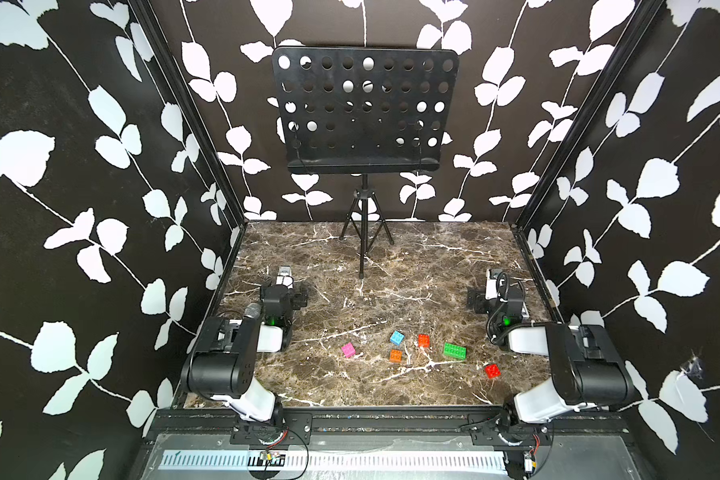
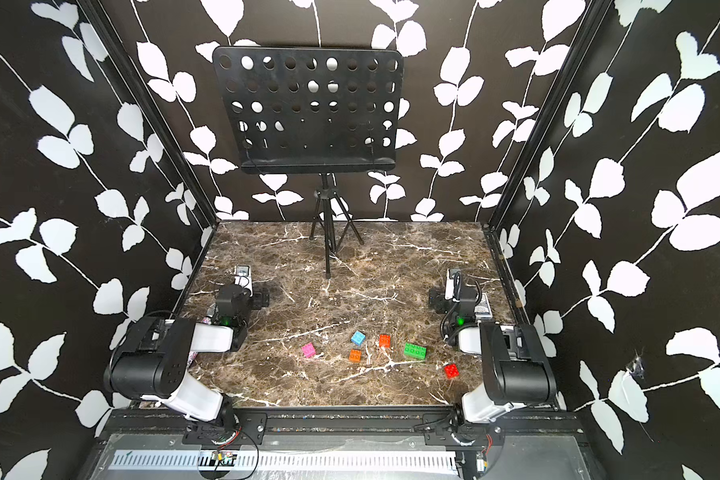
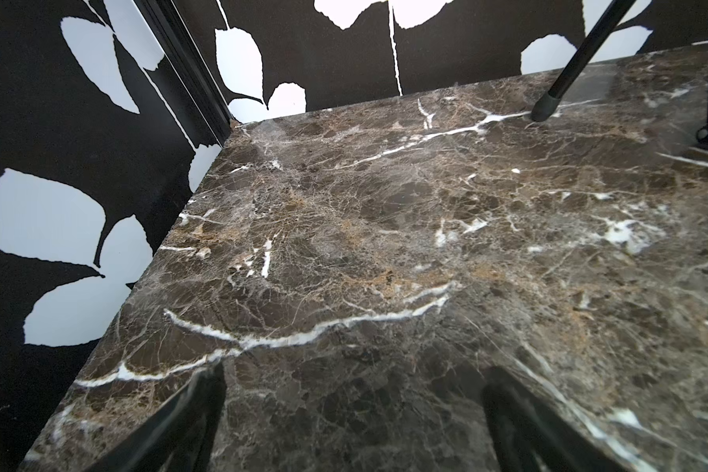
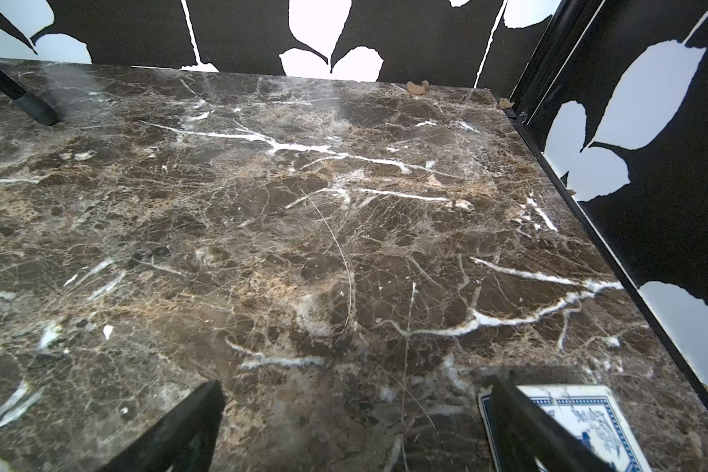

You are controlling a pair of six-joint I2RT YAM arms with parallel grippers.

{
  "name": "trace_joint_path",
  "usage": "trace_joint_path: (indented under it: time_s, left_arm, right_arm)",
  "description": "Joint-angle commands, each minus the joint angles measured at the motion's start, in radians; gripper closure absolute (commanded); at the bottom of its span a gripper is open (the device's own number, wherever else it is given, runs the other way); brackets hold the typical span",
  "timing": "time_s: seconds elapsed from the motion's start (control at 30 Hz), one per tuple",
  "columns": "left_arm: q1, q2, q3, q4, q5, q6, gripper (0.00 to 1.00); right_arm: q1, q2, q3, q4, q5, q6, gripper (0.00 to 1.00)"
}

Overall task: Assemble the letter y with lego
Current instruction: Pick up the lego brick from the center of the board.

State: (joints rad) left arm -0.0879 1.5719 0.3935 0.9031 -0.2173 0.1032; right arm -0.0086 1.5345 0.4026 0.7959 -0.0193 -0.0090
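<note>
Red brick (image 1: 492,370) sits nearest on the marble table (image 1: 350,386), alone toward the right arm's side. Next comes a loose scatter: orange brick (image 1: 395,355), pink brick (image 1: 348,350), long green brick (image 1: 454,350), and just behind them blue brick (image 1: 397,337) and orange-red brick (image 1: 423,340). All six lie apart, none joined, so the letter y isn't begun and every join is left. Further back, left gripper (image 3: 352,380) and right gripper (image 4: 358,386) hang spread wide and empty, a playing card (image 4: 589,408) beneath the right. Farthest stands a music stand (image 1: 364,108).
</note>
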Motion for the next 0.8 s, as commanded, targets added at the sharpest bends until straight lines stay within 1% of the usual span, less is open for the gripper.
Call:
trace_joint_path:
  time_s: [0.0,0.17,0.23,0.67,0.77]
  left_arm:
    - [0.005,-0.02,0.002,0.0,0.01,-0.005,0.01]
    - [0.006,-0.016,0.001,0.007,0.008,-0.004,0.01]
    - [0.006,-0.002,-0.005,0.048,0.013,0.004,0.01]
    - [0.005,-0.006,-0.004,0.041,0.012,0.001,0.01]
    - [0.004,-0.007,-0.006,0.042,0.012,0.002,0.01]
  right_arm:
    - [0.004,-0.009,0.007,0.033,-0.007,-0.012,0.01]
    - [0.004,-0.008,0.007,0.031,-0.008,-0.012,0.01]
    - [0.004,-0.008,0.008,0.031,-0.007,-0.012,0.01]
    - [0.004,-0.011,0.01,0.032,-0.008,-0.012,0.01]
    - [0.004,-0.034,0.034,-0.022,-0.003,-0.008,0.01]
